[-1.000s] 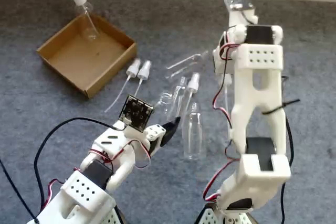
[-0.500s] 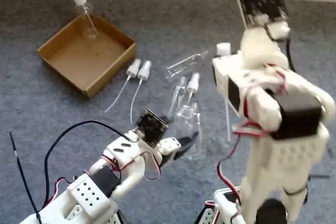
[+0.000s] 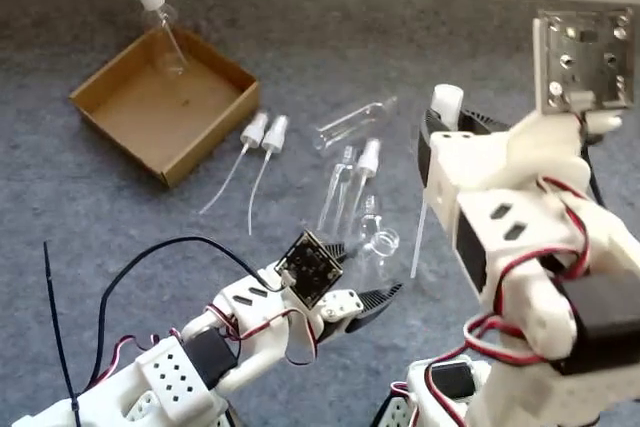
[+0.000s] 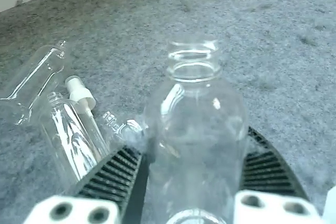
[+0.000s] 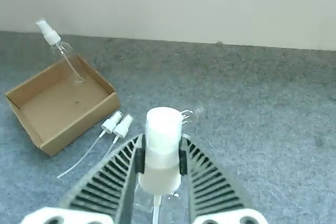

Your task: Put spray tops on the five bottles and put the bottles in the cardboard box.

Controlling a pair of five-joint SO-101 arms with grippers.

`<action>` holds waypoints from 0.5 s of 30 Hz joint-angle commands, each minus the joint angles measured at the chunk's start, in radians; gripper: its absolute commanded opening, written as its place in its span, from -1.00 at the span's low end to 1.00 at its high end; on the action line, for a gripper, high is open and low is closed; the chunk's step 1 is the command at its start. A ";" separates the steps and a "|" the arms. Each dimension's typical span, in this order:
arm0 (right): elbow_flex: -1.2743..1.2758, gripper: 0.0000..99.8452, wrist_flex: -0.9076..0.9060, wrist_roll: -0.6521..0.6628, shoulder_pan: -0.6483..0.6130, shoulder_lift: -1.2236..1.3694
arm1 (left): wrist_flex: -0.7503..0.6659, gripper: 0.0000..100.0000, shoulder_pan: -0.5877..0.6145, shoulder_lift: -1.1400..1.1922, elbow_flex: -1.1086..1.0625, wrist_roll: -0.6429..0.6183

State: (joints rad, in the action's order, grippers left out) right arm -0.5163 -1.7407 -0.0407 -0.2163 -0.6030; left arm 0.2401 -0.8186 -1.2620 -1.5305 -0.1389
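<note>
High view: my left arm lies low and extended, left gripper (image 3: 366,272) closed on an uncapped clear bottle (image 3: 381,243). My right arm stands raised, right gripper (image 3: 450,125) clamping a white spray top (image 3: 446,104).
Left wrist view: both fingers (image 4: 113,174) press the bottle's sides.
Right wrist view: the cardboard box (image 5: 84,124) lies well beyond, with a capped bottle (image 5: 60,50) at its far corner.

Cardboard box (image 3: 165,112) sits far left, capped bottle (image 3: 160,22) in its far corner. Two spray tops (image 3: 255,130) lie just right of it, loose bottles (image 3: 355,119) at centre. My left gripper (image 3: 368,267) holds open bottle (image 3: 378,244) before them. My right gripper (image 5: 160,153) holds held spray top (image 5: 163,129) to their right.
</note>
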 commanded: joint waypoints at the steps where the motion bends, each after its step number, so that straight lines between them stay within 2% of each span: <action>1: -0.045 -0.98 -0.015 -0.037 -0.012 -0.082 | -0.021 -0.78 -0.030 -0.019 0.005 -0.012; 8: 0.176 -0.98 0.047 -0.034 -0.012 -0.320 | -0.020 -0.78 -0.042 -0.019 0.005 -0.012; 15: 0.599 -0.98 0.401 -0.031 -0.012 -0.552 | -0.020 -0.78 -0.042 -0.019 0.005 -0.012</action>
State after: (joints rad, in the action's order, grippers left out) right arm -0.1404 -1.5489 -0.0637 -0.2179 -1.0679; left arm 0.2401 -0.8493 -1.2620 -1.5305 -0.1389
